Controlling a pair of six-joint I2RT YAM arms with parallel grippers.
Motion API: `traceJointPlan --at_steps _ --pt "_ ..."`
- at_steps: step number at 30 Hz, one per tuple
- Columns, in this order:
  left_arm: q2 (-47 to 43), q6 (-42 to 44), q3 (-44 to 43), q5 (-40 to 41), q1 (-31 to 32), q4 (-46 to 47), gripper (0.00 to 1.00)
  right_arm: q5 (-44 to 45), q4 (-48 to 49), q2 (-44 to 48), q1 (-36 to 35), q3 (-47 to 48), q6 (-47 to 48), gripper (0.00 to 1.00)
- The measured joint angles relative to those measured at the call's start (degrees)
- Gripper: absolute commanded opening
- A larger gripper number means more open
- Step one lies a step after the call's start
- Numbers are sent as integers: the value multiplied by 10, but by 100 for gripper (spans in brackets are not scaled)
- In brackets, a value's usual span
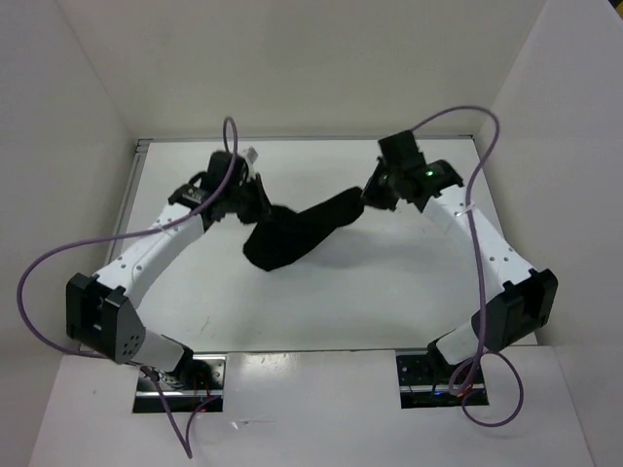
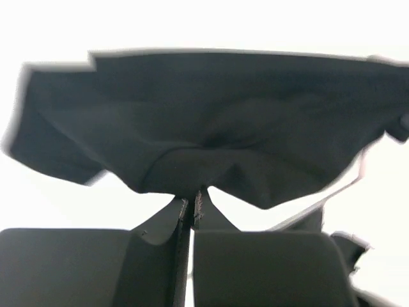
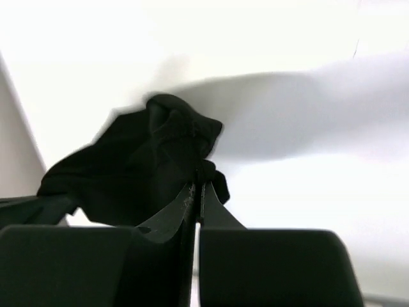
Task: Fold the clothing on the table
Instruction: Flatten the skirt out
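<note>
The black clothing (image 1: 297,232) hangs stretched between my two grippers over the middle of the white table (image 1: 389,302), sagging at its lower left. My left gripper (image 1: 261,202) is shut on the garment's left end. In the left wrist view the fabric (image 2: 211,128) spreads wide above the gripper (image 2: 192,199), whose tips pinch a fold. My right gripper (image 1: 370,195) is shut on the right end. The right wrist view shows bunched cloth (image 3: 140,166) clamped at that gripper (image 3: 198,187).
White walls enclose the table on the left, back and right. A metal edge rail (image 1: 131,195) runs along the left side. Purple cables (image 1: 482,156) loop from both arms. The arm bases (image 1: 180,375) sit at the near edge.
</note>
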State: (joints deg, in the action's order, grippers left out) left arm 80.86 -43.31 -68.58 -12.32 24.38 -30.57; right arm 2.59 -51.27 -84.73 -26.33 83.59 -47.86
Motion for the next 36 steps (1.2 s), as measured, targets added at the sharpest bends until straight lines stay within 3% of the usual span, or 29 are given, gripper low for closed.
traceJointPlan --at_steps 5,8,12,19,26,30,36 --pt "99 47 -214 -10 -73 -19 0 17 -10 -11 76 152 73 0" --pt "115 60 -280 -27 -98 -24 0 17 -10 -18 86 211 99 0" --pt "85 66 -271 -60 -109 -20 0 9 -11 -8 87 211 119 0" --pt "-3 56 -147 -127 -112 -20 0 -34 -26 52 87 100 130 0" --pt "-89 56 -94 -161 -110 -42 0 -98 -35 151 89 33 132 0" --pt "-65 62 -135 -162 -111 -59 0 -98 -26 155 93 33 129 0" --pt "87 86 -295 -133 -112 -95 0 -20 18 76 95 36 111 0"
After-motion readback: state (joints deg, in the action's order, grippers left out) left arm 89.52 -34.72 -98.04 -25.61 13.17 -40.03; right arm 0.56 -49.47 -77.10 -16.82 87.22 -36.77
